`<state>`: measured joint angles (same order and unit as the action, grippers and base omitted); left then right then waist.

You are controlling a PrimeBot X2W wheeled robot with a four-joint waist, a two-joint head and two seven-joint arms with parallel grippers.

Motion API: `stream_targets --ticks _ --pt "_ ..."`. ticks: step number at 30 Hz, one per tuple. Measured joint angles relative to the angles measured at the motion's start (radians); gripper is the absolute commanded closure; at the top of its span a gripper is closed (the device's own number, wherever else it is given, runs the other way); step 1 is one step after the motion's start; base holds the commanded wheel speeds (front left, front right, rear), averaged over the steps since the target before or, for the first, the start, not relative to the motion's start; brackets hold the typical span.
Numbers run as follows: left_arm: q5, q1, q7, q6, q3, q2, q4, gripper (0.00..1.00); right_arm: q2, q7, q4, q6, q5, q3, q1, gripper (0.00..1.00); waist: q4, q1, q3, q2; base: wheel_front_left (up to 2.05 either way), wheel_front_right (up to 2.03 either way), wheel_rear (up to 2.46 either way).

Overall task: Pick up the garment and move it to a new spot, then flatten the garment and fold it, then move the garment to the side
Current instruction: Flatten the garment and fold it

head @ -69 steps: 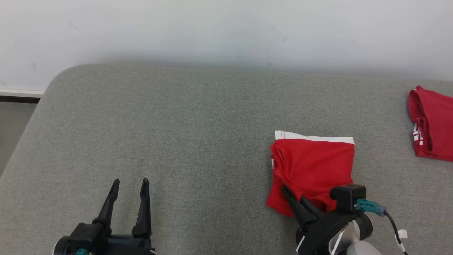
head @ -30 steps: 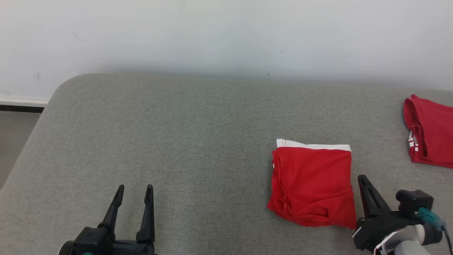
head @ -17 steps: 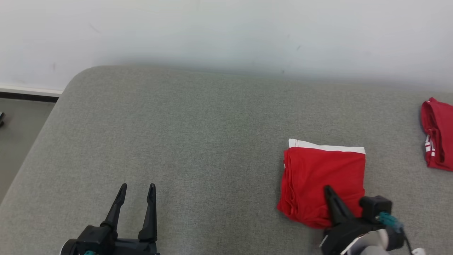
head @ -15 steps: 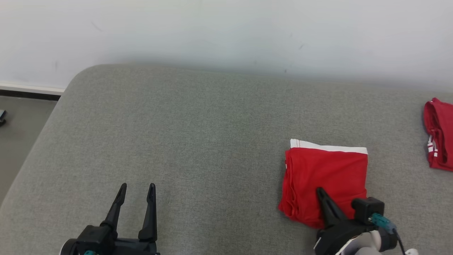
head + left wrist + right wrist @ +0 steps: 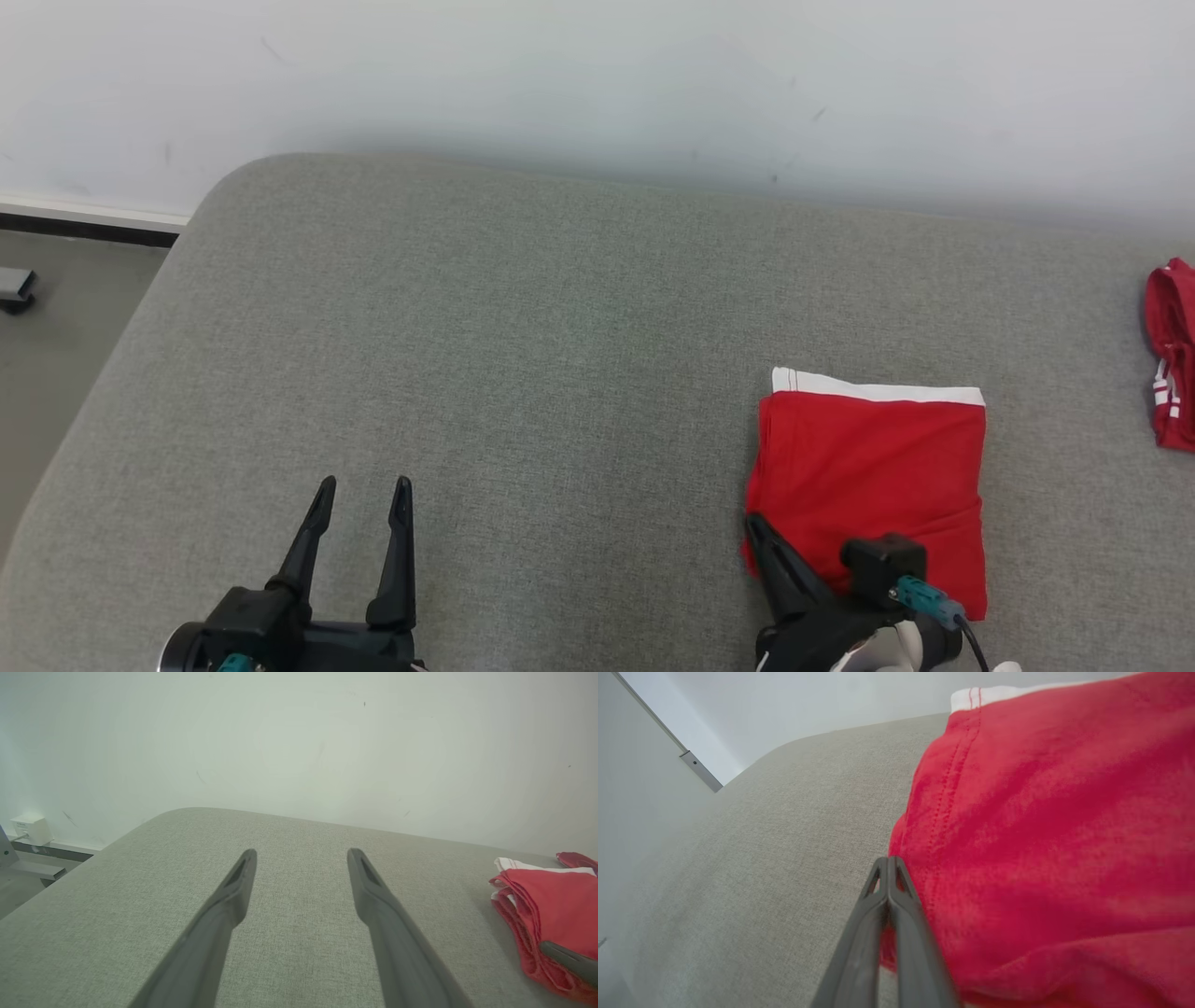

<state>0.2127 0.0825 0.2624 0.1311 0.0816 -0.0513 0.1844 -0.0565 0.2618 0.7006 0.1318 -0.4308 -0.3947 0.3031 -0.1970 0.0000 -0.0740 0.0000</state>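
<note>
Red cloth shows in two places on the grey cushion (image 5: pixel 513 327), so we count two garments. One is the folded garment (image 5: pixel 873 467), a neat rectangle with one white band along its far edge, lying flat on the right half of the cushion. The other red garment (image 5: pixel 1172 355) is a folded piece with white stripes, well apart at the right edge of the head view.

We count two grippers, each with two dark fingers. The left gripper (image 5: pixel 363 485) hangs over bare cushion at the lower left, its fingers spread wide and holding nothing. The right gripper (image 5: pixel 752 521) has its two fingers pressed tight together with nothing between them, and its tip sits at the near left corner of the folded garment. In the right wrist view the closed tip (image 5: pixel 888 858) lies along the garment's stitched left edge; we cannot tell whether it presses on the cloth. In the left wrist view the folded layers of the garment (image 5: pixel 546 905) show as a stack at the right.

Behind the cushion stands one pale wall (image 5: pixel 597 75).
</note>
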Motion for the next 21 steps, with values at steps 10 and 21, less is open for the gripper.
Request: stream_targets --ticks 10,21 --pt "0.000 -0.003 0.000 0.000 -0.013 0.000 -0.005 0.00 -0.025 0.001 -0.161 0.000 0.004 0.043 0.002 1.00 0.046 0.0000 0.012 0.0000 0.00 0.00 0.00" --pt "-0.011 -0.020 0.000 0.000 -0.051 0.000 -0.016 0.00 -0.100 0.002 -0.330 0.000 0.054 0.173 -0.061 1.00 0.148 0.0000 0.032 0.0000 0.00 0.00 0.00"
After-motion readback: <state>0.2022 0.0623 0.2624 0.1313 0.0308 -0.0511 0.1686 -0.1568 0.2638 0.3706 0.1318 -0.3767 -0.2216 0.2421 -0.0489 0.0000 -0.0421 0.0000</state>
